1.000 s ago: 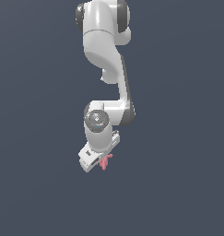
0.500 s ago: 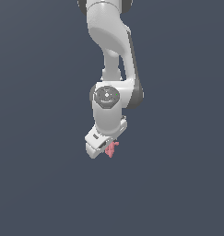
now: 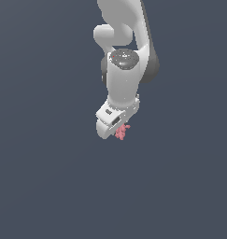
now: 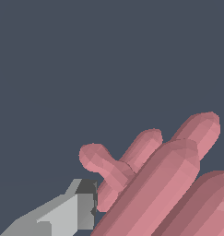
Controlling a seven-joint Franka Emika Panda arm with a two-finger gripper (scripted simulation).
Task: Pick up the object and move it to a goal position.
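The object (image 3: 122, 132) is a small pink-red knobby piece poking out below the white gripper (image 3: 118, 130) at the end of the arm, held in mid-air in the exterior view. The gripper is shut on it, and its fingers are mostly hidden behind the hand. In the wrist view the object (image 4: 164, 179) fills much of the picture as several long pink lobes with one short side knob. One grey fingertip (image 4: 72, 209) presses against its side; the other fingertip is out of the picture.
Only a flat dark grey-blue background surrounds the arm (image 3: 126, 56) in both views. No table, edge, or other object shows.
The arm has swung toward the exterior view's right and risen, carrying the object with it. The gripper has stayed shut on the object throughout.
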